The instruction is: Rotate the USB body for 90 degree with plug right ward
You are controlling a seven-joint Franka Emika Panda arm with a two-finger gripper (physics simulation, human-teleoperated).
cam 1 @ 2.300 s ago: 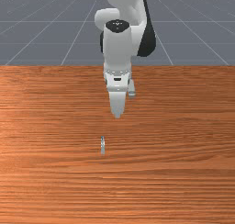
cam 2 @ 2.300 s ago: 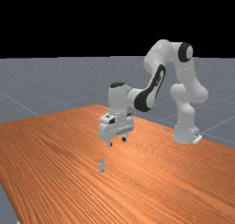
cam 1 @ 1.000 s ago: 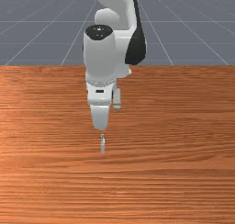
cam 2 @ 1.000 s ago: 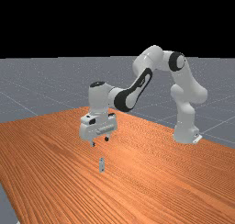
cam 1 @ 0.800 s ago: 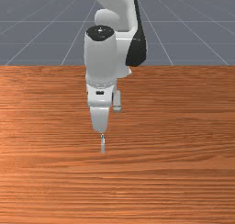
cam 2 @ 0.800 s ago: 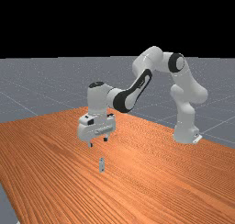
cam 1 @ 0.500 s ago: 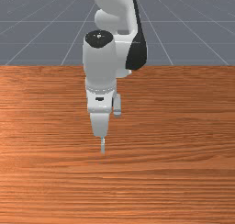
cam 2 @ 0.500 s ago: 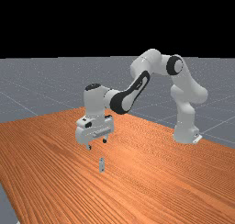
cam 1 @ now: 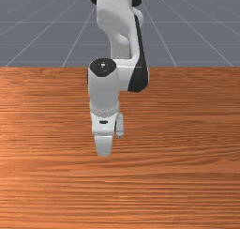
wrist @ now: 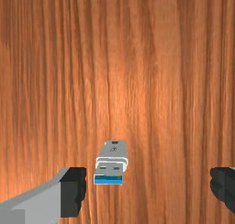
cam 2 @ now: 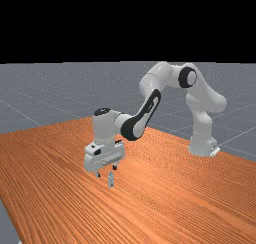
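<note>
In the far view my gripper (cam 2: 106,171) hangs low over the table, fingers spread, just above and beside the USB stick (cam 2: 110,180). Seen from the wrist, the grey-white USB stick (wrist: 112,156) lies on the wood, its metal plug with a blue end on the side towards the finger line. It is closer to one finger (wrist: 74,191) than to the other, and neither touches it. The gripper (wrist: 148,188) is open with bare wood at its middle. In the front view the hand (cam 1: 103,145) hides the stick.
The orange-brown table (cam 1: 187,176) extends around the hand on every side in the front view. The arm's base (cam 2: 202,145) stands at the far view's right, by the table's edge.
The hand has gone to the front view's left, then lower and closer to that view's camera, covering the USB stick there. In the far view the stick lies where it was; the fingers remain apart.
</note>
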